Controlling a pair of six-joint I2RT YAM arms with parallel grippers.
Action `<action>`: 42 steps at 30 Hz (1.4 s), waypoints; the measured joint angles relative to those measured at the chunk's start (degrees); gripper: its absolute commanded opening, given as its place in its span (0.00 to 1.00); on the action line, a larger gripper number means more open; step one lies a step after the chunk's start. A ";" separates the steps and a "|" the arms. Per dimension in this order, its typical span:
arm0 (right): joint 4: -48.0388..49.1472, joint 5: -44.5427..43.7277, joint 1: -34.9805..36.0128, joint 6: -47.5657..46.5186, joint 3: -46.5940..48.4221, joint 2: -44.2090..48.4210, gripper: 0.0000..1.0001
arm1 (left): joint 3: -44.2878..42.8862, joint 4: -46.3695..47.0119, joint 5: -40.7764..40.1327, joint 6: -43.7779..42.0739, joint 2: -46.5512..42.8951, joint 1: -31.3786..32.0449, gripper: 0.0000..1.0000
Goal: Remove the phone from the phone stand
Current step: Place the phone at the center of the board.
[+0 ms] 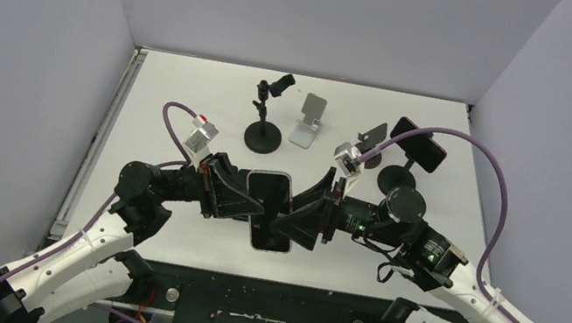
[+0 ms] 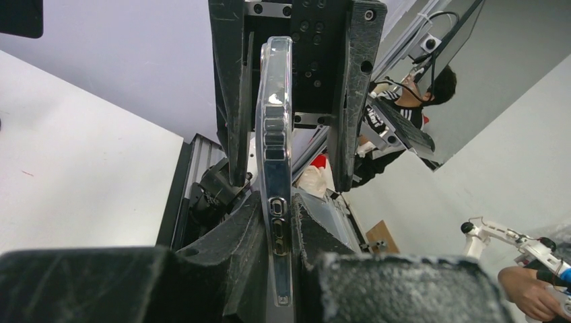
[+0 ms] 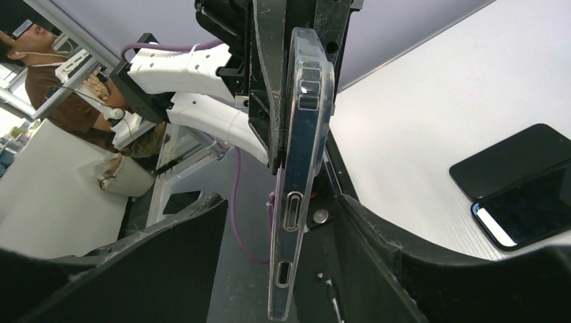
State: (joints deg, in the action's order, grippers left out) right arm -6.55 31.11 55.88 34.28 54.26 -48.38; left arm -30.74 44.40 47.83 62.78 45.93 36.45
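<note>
1. State: the phone [image 1: 269, 207] hangs in the air between both arms, above the near part of the tabletop [image 1: 180, 89]. The left claw [image 1: 250, 204] pinches one long edge. The right claw [image 1: 299, 217] straddles the opposite edge, spread, with neither pad seated.
2. Hazard: one right pad lands first. This pushes the phone sideways and twists it in the left pinch.
3. Hazard: the left claw releases before the right grip is firm. The glossy clear case likely slips and the phone drops.
</note>
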 measured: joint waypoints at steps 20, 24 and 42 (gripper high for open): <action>7.93 1.55 -0.42 4.96 -3.52 -1.68 0.05 | 0.00 0.39 0.61 -0.52 -0.09 0.15 0.00; 8.02 1.27 -0.44 5.16 -3.52 -1.70 0.00 | 0.00 0.39 0.52 -0.74 -0.17 0.15 0.06; -2.21 -17.77 -0.61 2.14 -4.59 1.38 0.00 | -1.86 -32.54 -32.83 -21.86 -16.72 0.22 0.97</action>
State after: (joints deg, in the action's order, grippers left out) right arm -8.75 13.34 55.27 36.42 49.67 -47.00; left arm -32.60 11.86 15.00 40.93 29.21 36.67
